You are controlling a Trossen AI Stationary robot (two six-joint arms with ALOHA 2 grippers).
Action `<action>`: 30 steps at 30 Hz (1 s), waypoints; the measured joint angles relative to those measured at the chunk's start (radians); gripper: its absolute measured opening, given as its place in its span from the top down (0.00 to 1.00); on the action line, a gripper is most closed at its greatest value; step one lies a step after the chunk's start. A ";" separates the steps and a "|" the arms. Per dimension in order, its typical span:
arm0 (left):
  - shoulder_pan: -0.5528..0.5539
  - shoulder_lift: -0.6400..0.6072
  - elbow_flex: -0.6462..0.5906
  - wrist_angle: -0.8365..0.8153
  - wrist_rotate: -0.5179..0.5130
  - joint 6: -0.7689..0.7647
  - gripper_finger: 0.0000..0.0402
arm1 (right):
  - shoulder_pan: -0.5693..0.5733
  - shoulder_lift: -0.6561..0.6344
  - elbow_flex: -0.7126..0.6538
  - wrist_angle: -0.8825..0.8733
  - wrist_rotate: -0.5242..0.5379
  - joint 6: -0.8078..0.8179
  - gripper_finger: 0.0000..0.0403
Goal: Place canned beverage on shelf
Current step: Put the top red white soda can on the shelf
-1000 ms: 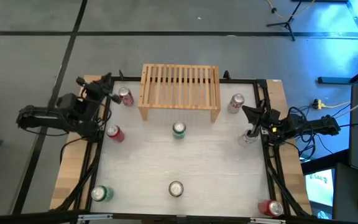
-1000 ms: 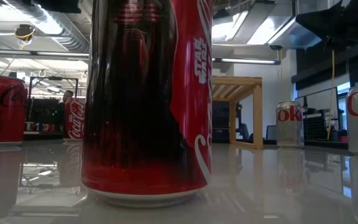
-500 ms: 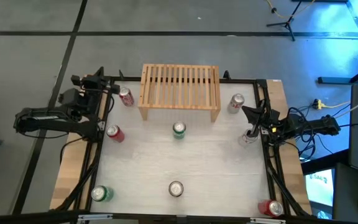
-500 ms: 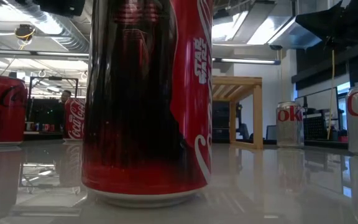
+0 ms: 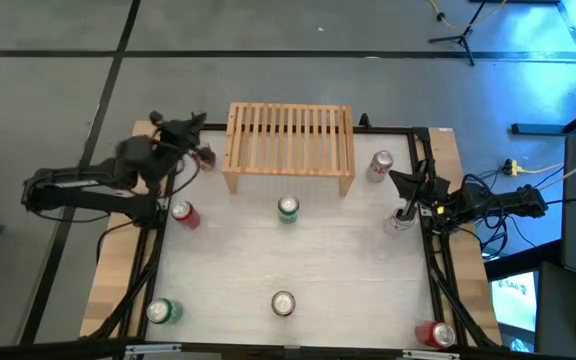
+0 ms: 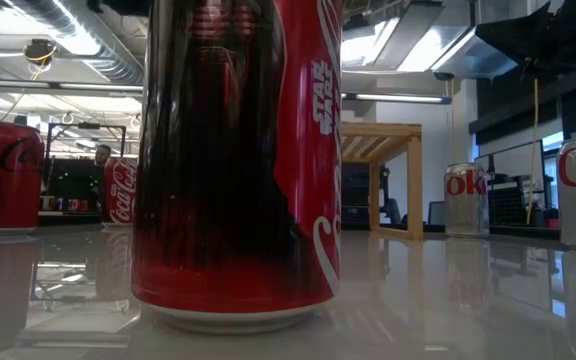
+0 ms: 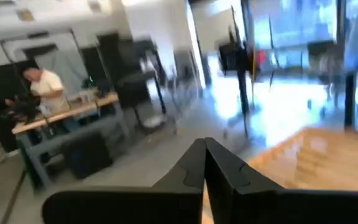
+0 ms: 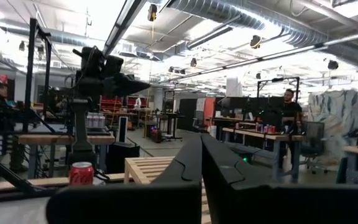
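Shelf (image 5: 290, 146) bare on top, both end effectors pressed together, left end effector (image 5: 194, 124) beside it

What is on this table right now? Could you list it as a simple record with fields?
shelf: light-wood slatted rack at the table's far edge, nothing on top
cans: eight, all standing on the table, none on the shelf
nearest the shelf: green-topped can just in front of it; silver can to its right
left gripper: shut, empty, raised near the shelf's left end, above a red can
right gripper: shut, empty, waiting at the table's right edge
background: a person at a workbench in the left wrist view
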 joint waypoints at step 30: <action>0.655 0.241 0.183 -0.791 0.606 -0.360 0.60 | 0.000 0.000 0.000 -0.085 -0.012 0.028 1.00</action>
